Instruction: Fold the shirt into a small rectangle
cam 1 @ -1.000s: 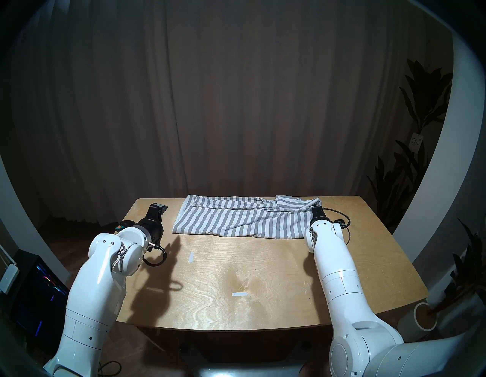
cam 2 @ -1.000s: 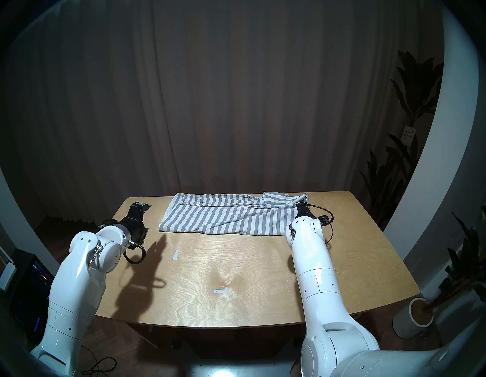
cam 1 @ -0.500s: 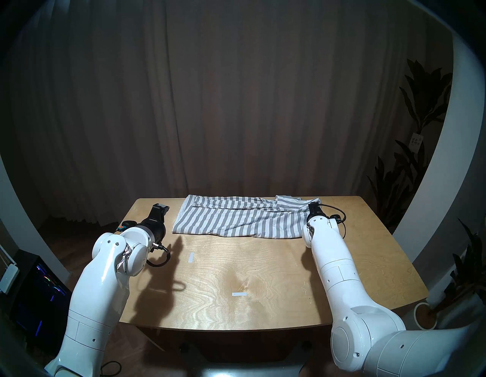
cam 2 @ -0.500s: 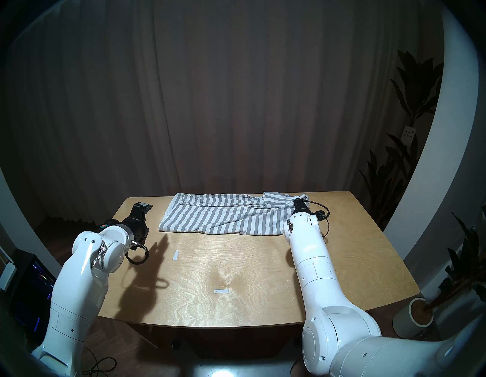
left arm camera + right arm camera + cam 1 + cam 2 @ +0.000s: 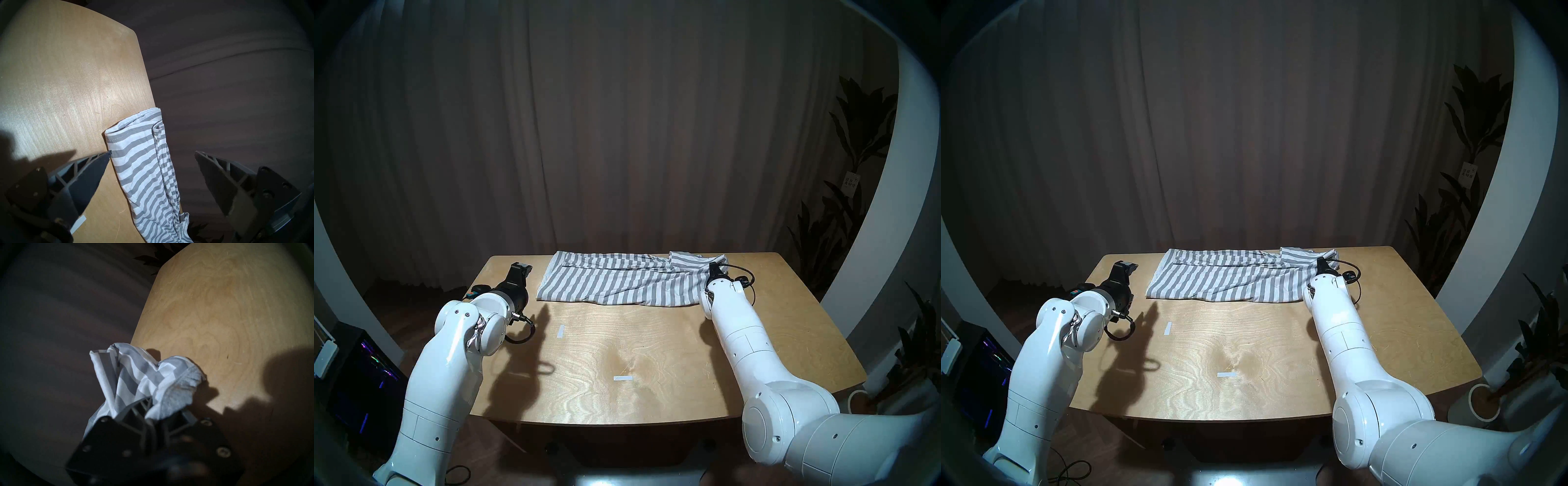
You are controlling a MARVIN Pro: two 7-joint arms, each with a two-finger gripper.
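Shirt (image 5: 136, 377) bunched between right tool (image 5: 149, 412) fingers

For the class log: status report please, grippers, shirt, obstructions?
Left gripper open, clear of cloth. Right gripper shut on bunched shirt end at the table's far edge. Shirt partly folded. Nothing in the way.

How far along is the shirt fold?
Done: the shirt lies as a long strip along the table's far edge, so it seems already folded lengthwise. In hand: the right gripper has its fingers bunched into the collar end. The left gripper is open, short of the hem end. Left: folding the strip's ends together into a small rectangle.
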